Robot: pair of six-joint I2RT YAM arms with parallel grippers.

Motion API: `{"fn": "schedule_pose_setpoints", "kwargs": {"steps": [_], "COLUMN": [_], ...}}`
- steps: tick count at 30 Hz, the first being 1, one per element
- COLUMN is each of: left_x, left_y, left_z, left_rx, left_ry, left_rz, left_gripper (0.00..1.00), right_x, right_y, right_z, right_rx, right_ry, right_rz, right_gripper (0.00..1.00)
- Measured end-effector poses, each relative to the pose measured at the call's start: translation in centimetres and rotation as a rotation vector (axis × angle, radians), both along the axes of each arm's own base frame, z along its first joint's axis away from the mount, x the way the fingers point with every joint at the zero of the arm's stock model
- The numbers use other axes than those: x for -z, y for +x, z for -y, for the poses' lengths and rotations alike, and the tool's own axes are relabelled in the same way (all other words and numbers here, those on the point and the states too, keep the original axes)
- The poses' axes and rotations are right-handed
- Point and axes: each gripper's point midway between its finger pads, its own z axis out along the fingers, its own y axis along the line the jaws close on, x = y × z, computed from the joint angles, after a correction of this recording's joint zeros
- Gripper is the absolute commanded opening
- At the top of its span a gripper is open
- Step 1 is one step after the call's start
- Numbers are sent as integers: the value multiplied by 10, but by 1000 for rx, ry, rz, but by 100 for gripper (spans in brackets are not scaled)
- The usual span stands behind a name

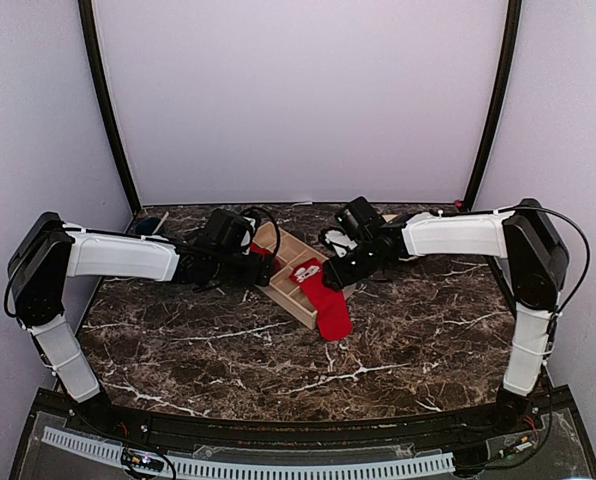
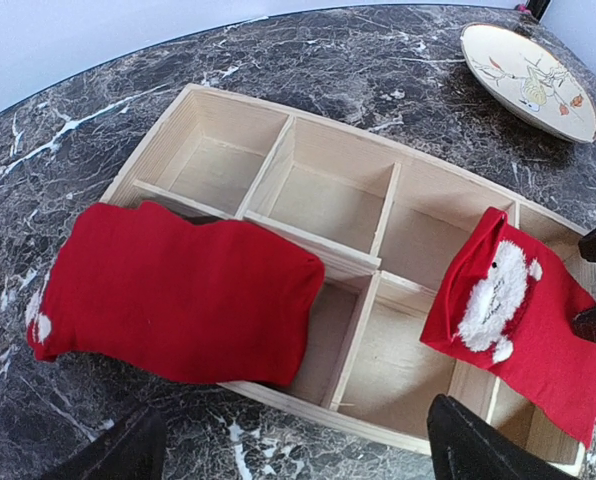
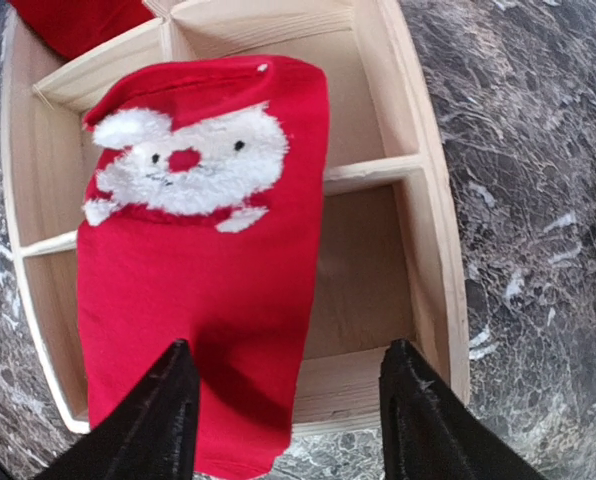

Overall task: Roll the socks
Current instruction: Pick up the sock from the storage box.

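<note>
Two red fabric socks (image 2: 178,290) are draping over the compartmented wooden tray's (image 2: 328,125) edges. The left gripper (image 2: 296,425) and right gripper (image 3: 288,365) are both hovering spread.

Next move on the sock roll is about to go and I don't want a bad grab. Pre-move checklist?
1. Left gripper open and empty: ok.
2. Right gripper open, above the Santa sock: ok.
3. That sock centred between its jaws: not ok; one sits over the fabric, the other over the tray.
4. Socks flat on the table: not ok; both drape over tray walls.
5. Socks paired: not ok; the plain sock lies at the tray's other end.
6. Plate out of the way: ok; it sits beyond the tray.
</note>
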Motion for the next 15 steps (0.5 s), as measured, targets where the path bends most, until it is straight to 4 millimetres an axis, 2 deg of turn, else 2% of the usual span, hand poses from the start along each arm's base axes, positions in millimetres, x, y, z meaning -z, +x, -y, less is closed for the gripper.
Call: {"fn": "schedule_pose_setpoints", "kwargs": {"steps": [10, 15], "left_x": [-3, 0], "left_y": [2, 3], "left_z": [0, -8], "left_rx": [-9, -35], "left_ry": [-6, 14], "left_rz": [2, -5], "left_gripper": [93, 94], "right_x": [8, 9], "right_y": [-4, -9], "right_z": [-7, -13], "right_rx": [-45, -73], "right_ry": [36, 65], "right_rz": [-56, -84], "right_gripper": [40, 28]}}
